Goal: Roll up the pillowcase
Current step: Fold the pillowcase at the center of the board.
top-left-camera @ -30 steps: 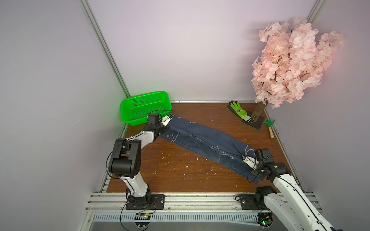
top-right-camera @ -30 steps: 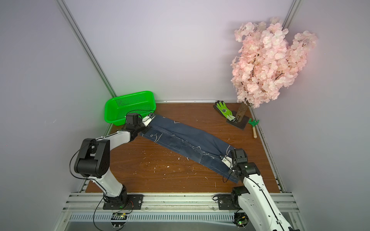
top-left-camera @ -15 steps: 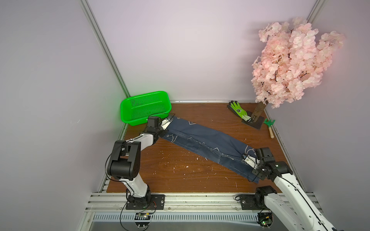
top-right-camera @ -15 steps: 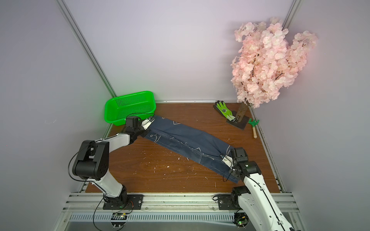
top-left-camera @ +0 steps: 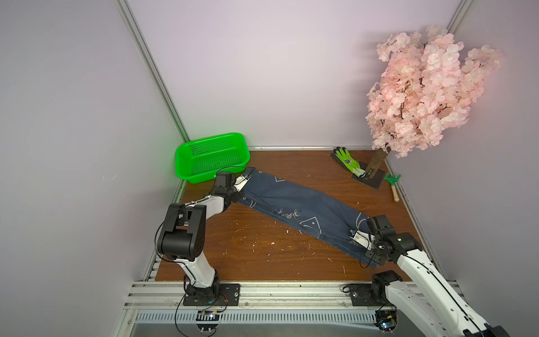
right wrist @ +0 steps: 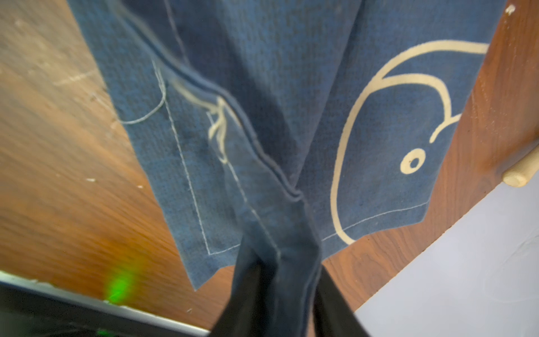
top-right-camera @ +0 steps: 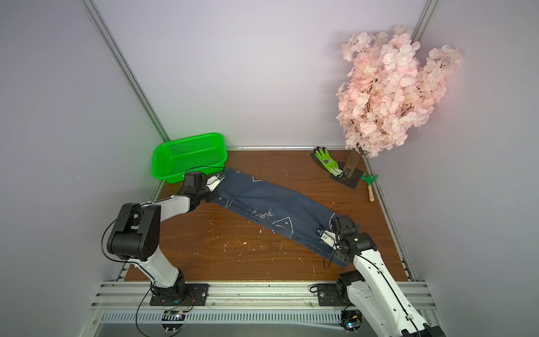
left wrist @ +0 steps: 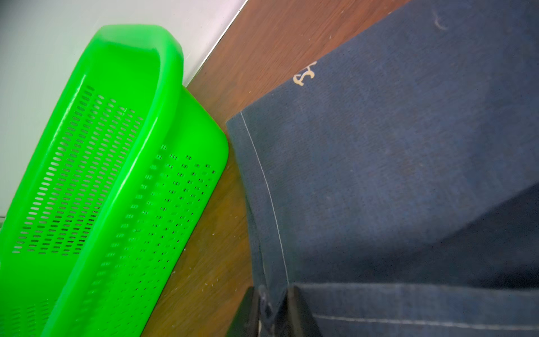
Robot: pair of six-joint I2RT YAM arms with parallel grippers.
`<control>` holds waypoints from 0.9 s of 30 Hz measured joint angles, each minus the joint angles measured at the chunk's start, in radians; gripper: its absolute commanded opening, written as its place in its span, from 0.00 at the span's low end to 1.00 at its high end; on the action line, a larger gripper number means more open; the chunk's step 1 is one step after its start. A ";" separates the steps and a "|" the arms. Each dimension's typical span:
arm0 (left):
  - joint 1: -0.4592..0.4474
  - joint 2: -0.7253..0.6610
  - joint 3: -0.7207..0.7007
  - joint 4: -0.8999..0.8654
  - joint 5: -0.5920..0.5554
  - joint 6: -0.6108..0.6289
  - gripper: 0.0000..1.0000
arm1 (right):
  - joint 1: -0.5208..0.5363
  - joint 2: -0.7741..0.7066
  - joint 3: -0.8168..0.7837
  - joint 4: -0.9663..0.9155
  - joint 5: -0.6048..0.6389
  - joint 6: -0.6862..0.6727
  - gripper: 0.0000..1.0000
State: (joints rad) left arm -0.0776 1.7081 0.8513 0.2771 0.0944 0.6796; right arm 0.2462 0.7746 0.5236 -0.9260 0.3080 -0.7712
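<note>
The pillowcase (top-left-camera: 294, 204) (top-right-camera: 271, 204) is a long, dark blue strip with white drawings, lying folded and slanting across the wooden table in both top views. At its far left end, beside the basket, my left gripper (top-left-camera: 243, 181) (left wrist: 275, 312) has its jaws close together, with the stitched cloth edge (left wrist: 379, 160) filling the narrow gap. At the near right end, my right gripper (top-left-camera: 357, 237) (right wrist: 287, 291) has a raised ridge of cloth (right wrist: 262, 116) bunched between its dark fingers.
A green perforated basket (top-left-camera: 211, 156) (left wrist: 102, 175) stands in the back left corner, close to the cloth's end. A green-and-black glove (top-left-camera: 348, 160), a pink blossom tree (top-left-camera: 420, 87) on a dark base and a small green rake (top-left-camera: 392, 182) are at the back right. White crumbs dot the table.
My left gripper has shifted slightly toward the front with the cloth's end. The right gripper has stayed at the near right end.
</note>
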 measured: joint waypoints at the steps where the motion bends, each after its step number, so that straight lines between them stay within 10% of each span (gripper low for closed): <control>1: 0.000 0.000 -0.001 -0.001 -0.006 0.001 0.26 | 0.002 0.002 0.000 -0.003 0.002 0.000 0.45; 18: 0.034 -0.110 -0.013 -0.066 -0.149 -0.056 0.38 | 0.003 0.038 0.209 -0.053 0.045 0.000 0.78; 27: 0.043 -0.108 0.212 -0.345 -0.188 -0.366 0.49 | 0.014 0.045 0.304 -0.058 -0.087 -0.014 0.79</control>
State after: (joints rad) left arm -0.0349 1.5997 1.0637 -0.0677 -0.0937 0.3138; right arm 0.2600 0.8192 0.8272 -0.9836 0.2207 -0.7849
